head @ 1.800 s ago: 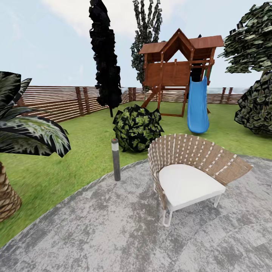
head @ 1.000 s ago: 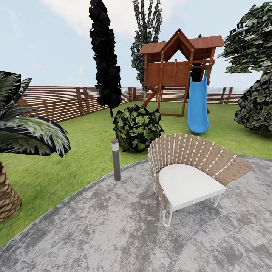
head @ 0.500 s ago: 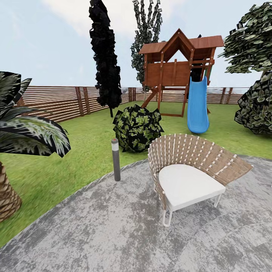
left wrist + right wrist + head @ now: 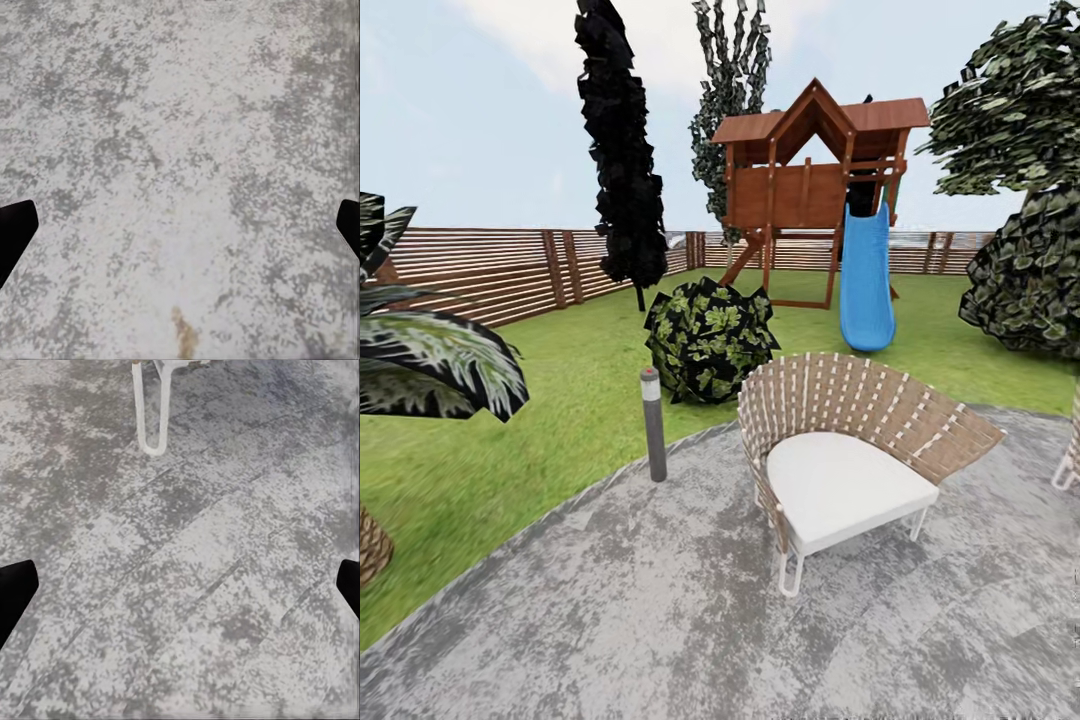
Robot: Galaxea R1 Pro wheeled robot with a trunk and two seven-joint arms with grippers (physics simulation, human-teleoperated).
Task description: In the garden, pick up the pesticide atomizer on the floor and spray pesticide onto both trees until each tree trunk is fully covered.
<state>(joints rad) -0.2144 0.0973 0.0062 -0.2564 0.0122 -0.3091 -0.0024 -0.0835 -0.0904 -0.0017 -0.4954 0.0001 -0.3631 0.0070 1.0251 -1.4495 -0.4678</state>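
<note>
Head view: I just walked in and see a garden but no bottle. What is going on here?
The robot is on its way across the grey paving, handling nothing. Both wrist views look down at paving, with the left gripper and the right gripper open and empty. Ahead stand a woven chair with a white cushion, a short bollard light, a round bush, and further off a wooden playhouse with a blue slide.

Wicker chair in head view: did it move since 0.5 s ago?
No. The wicker chair sits further left in frame, but so do the bollard light, bush and slide. The camera panned right; the chair keeps its place beside them.
</note>
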